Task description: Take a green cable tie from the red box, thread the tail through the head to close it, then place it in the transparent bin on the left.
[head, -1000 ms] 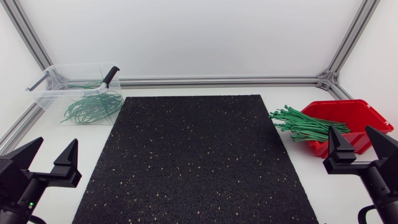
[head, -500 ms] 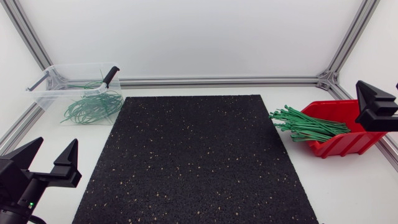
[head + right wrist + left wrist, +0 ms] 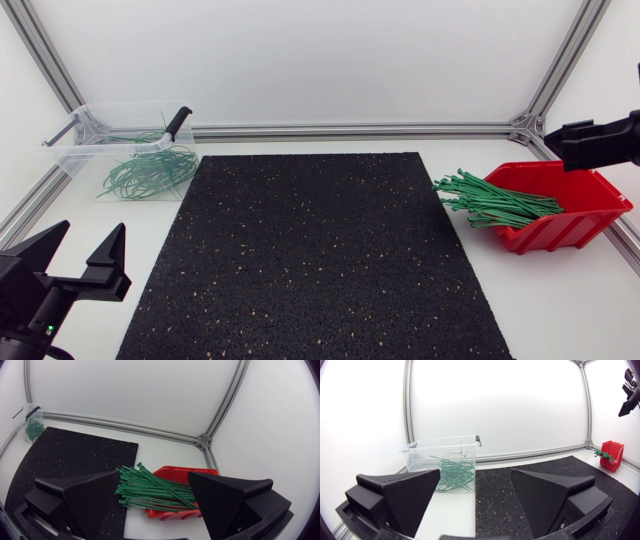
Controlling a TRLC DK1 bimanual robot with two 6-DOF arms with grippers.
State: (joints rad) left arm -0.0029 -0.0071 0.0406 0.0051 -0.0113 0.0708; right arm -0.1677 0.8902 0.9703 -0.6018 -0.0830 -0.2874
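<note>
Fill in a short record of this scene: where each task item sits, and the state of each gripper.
red box: on the table's right side, open front facing the black mat
green cable ties: straight bundle sticking out of the box's front toward the mat
transparent bin: far left corner, holding closed green loops
left gripper: open, empty, at the near left beside the mat
right gripper: open, empty, above the red box
progress: no tie picked yet
</note>
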